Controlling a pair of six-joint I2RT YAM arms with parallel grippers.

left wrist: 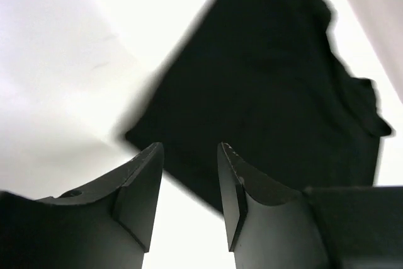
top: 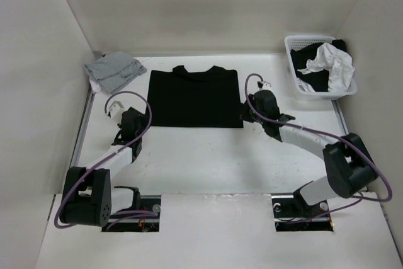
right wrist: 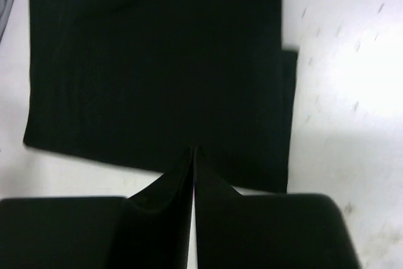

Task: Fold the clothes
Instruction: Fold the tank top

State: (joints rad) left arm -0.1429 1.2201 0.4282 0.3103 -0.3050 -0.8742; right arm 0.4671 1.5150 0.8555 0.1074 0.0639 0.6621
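White table (top: 208, 155) holds the black garment (top: 196, 99) near its far edge; your left gripper (left wrist: 189, 155) is open, right gripper (right wrist: 193, 153) closed empty; pinching one layer may undo it

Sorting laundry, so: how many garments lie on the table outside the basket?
2. The black garment lies flat at the middle of the table; the grey garment is folded at the far left corner. The basket at far right holds more, some possibly hidden.

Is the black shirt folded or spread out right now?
Folded: the black shirt lies as a neat rectangle, no sleeves sticking out, collar at the far edge.
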